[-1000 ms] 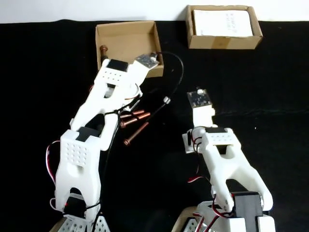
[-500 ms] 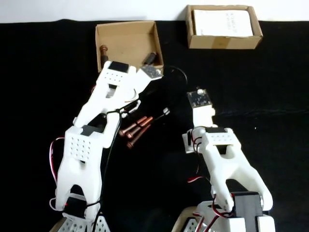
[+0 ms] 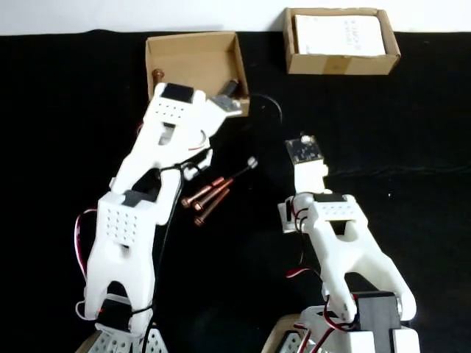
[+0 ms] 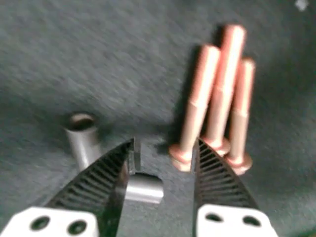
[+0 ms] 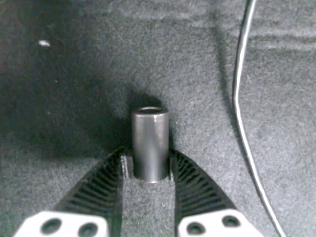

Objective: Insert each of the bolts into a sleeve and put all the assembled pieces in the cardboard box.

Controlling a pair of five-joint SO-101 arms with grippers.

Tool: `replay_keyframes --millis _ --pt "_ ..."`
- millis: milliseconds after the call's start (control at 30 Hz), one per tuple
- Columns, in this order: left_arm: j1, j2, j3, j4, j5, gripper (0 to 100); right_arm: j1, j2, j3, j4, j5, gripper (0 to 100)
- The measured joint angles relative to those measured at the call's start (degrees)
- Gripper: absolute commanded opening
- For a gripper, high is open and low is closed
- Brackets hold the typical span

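We find left gripper [image 4: 165, 145] part open, empty, three bolts [image 4: 217, 98] on the cloth [image 4: 74, 59] just ahead, heads nearest, shanks pointing away; right gripper [image 5: 147, 160], farther right, closed on a sleeve [image 5: 150, 140].

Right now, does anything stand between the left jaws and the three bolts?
Nothing visible does. The open left jaws hang just short of the bolts, heads nearest. One sleeve lies between the jaws, another stands aside; neither blocks the bolts.

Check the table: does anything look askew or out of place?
A toppled sleeve lies on its side between the open fingers of the left gripper, while the upright sleeve stands beside it. Nothing looks damaged.
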Motion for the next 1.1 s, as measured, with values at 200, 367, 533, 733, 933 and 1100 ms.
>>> replay_keyframes --millis 200,367,533,733,933,1100 --pt "1.8 -7.9 7.7 -0.3 -3.2 18 0.0 0.0 0.0 0.0 0.0 0.8" --pt "1.7 -8.3 10.9 -4.5 -3.7 18 0.1 0.0 0.0 0.0 0.0 0.8" --pt "1.6 -8.3 13.9 -8.8 -6.6 18 0.1 0.0 0.0 0.0 0.0 0.8" --pt "1.5 -8.6 16.8 -13.8 -6.9 18 0.1 0.0 0.0 0.0 0.0 0.8" --pt "1.5 -8.7 19.1 -16.0 -6.9 18 0.1 0.0 0.0 0.0 0.0 0.8" --pt "1.5 -8.8 21.9 -16.0 -6.9 11 0.1 0.0 0.0 0.0 0.0 0.8"
